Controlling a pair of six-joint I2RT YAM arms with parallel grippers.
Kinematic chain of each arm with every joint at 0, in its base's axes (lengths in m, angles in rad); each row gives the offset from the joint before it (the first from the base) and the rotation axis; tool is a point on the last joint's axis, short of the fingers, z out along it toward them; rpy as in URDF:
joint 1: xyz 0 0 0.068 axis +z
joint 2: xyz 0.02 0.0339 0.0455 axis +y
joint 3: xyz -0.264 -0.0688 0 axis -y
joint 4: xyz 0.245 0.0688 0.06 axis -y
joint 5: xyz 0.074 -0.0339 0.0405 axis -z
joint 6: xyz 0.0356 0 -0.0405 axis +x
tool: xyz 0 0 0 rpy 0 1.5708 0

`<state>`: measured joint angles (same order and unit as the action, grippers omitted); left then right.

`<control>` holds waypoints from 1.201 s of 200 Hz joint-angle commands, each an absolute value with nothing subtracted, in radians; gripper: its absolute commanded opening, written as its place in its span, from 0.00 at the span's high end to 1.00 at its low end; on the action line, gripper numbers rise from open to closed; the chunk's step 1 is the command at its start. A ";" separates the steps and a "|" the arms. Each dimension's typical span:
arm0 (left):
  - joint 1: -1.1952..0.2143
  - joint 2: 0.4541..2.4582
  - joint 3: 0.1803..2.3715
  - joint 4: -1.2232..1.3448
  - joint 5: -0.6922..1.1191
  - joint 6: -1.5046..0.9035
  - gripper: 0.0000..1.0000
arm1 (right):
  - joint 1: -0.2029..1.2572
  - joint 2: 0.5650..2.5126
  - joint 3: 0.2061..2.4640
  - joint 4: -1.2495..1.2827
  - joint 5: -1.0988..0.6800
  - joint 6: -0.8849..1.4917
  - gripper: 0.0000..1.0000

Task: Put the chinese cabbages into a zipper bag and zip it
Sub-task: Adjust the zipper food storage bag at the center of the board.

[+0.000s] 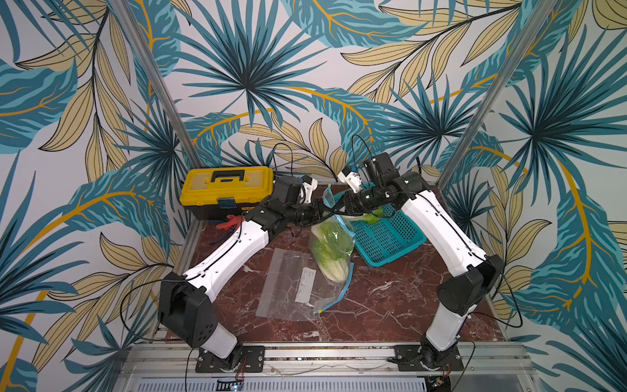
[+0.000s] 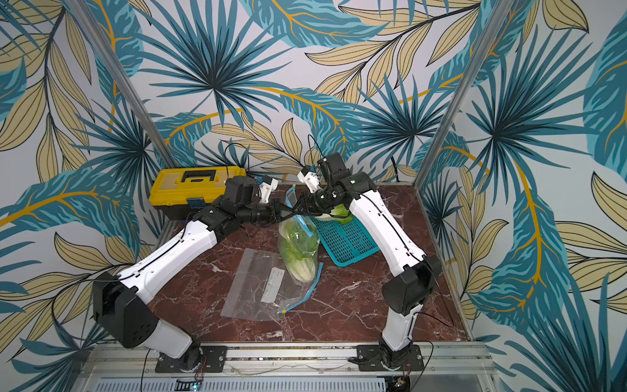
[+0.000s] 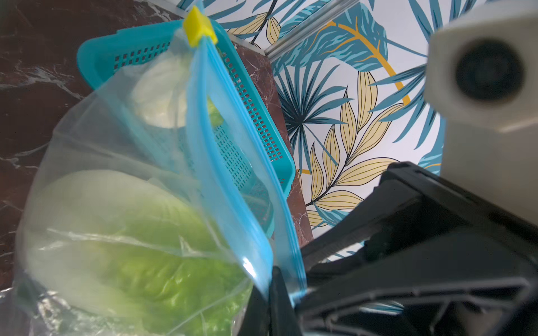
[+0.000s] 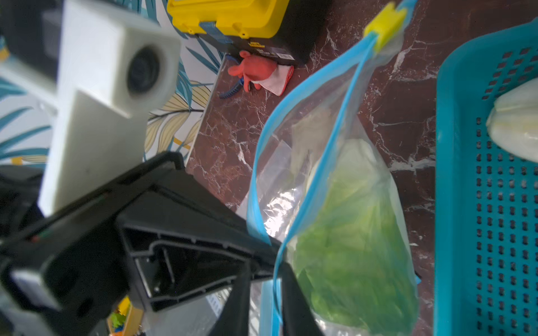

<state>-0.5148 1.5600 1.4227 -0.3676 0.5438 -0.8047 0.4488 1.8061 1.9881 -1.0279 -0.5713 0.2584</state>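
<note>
Cabbage [image 1: 334, 259] hangs inside the zipper bag [image 1: 341, 234], its long axis steep, white base low and nearest the robot, frilly leaves up toward the blue rim. The left gripper [image 3: 272, 280] pinches that rim tight. The right gripper [image 4: 267, 286] has its fingers slightly apart, with the rim strip between them. A second cabbage [image 4: 515, 131] lies in the teal basket [image 1: 383, 237] just beside the bag.

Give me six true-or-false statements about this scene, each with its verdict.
1. The lifted zipper bag holds a cabbage. True.
2. The teal basket is empty. False: another cabbage lies in it.
3. The bag is zipped shut. False: its mouth gapes, yellow slider at one end.
4. A second bag lies on the table. True.
5. The left gripper is shut on the lifted bag's blue edge. True.
6. The toolbox is red. False: it is yellow.
</note>
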 commanded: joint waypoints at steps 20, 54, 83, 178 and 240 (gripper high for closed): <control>-0.502 1.581 1.428 -0.303 0.588 -0.827 1.00 | 0.396 1.747 1.905 -1.069 -0.623 0.193 0.33; -0.502 1.598 1.445 -0.304 0.603 -0.825 1.00 | 0.401 1.727 1.892 -1.132 -0.534 0.126 0.11; -0.502 1.612 1.473 -0.318 0.607 -0.816 1.00 | 0.426 1.732 1.880 -1.148 -0.456 0.088 0.11; -0.506 1.636 1.523 -0.360 0.635 -0.799 0.96 | 0.503 1.800 1.928 -1.043 -0.228 0.011 0.53; -0.465 1.565 1.621 -0.516 0.653 -0.684 0.53 | 0.514 1.743 1.889 -0.973 -0.195 -0.066 1.00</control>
<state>-0.4976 1.6360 1.5616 -0.4194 0.6380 -0.7654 0.5114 1.7878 1.9236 -1.0321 -0.2173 -0.0200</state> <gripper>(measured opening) 0.383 0.046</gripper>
